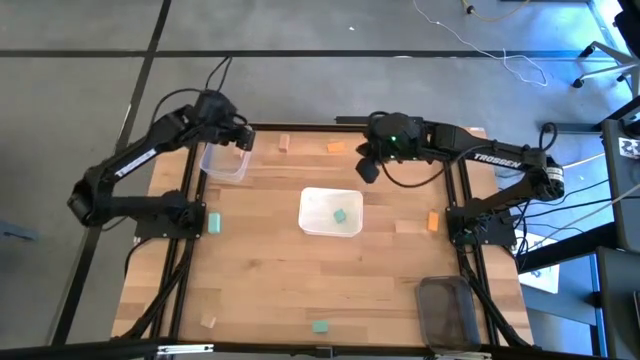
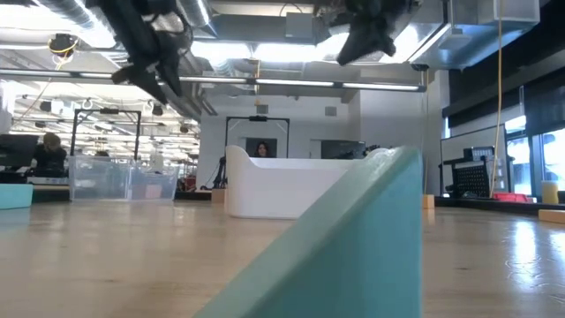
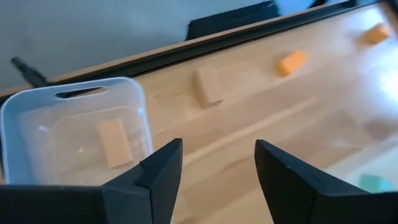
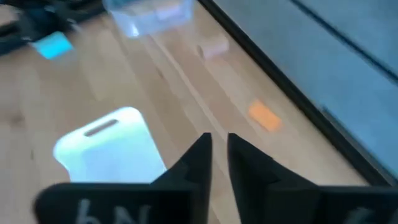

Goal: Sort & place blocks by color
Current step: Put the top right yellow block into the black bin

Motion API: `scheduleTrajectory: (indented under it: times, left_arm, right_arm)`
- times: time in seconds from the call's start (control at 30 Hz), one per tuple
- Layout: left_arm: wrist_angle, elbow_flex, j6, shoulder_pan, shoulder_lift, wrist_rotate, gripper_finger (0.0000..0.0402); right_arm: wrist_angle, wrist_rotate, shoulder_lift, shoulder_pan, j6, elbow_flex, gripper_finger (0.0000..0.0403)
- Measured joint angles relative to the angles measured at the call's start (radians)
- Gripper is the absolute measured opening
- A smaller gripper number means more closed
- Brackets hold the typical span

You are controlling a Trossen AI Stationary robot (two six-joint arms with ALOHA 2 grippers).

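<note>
**Hovering over the tub with a wood block inside, fingers spread and empty**

Hanging above the clear tub at the table's far left corner, the left gripper has its fingers spread wide with nothing between them. A pale wood block lies inside the tub, so that one reads as released.

The right gripper hovers over the far middle of the table, near an orange block. Its fingers are nearly together and I see nothing in them.

Outward from there: a white tray at the table's centre holds one teal block. Loose blocks are scattered well apart: a wood one by the far edge, a teal one at the left, an orange one at the right, and a teal one near the front. A dark tub sits empty at the front right.

Risks, as I judge them: the narrow right fingers could push the small orange block away rather than straddle it. A colour could also land in the wrong container.
</note>
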Motion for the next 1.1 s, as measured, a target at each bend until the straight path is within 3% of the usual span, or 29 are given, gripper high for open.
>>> scheduleTrajectory:
  times: [0.23, 0.47, 0.73, 1.1]
  left_arm:
    - [-0.041, 0.0, -0.012, -0.051, -0.059, -0.013, 0.0193]
    - [-0.066, 0.0, 0.029, -0.101, -0.087, 0.017, 0.0193]
    - [-0.056, 0.0, 0.078, -0.145, -0.115, 0.138, 0.0193]
    - [-0.055, 0.0, 0.068, -0.157, -0.113, 0.141, 0.0193]
  right_arm:
    - [-0.055, 0.002, 0.004, -0.065, 0.047, 0.0, 0.0142]
    - [-0.175, 0.004, 0.037, -0.188, 0.223, 0.0, 0.0213]
    - [-0.335, 0.0, 0.11, -0.329, 0.213, 0.0, 0.0222]
    - [-0.4, -0.055, 0.256, -0.528, 0.064, 0.0, 0.0222]
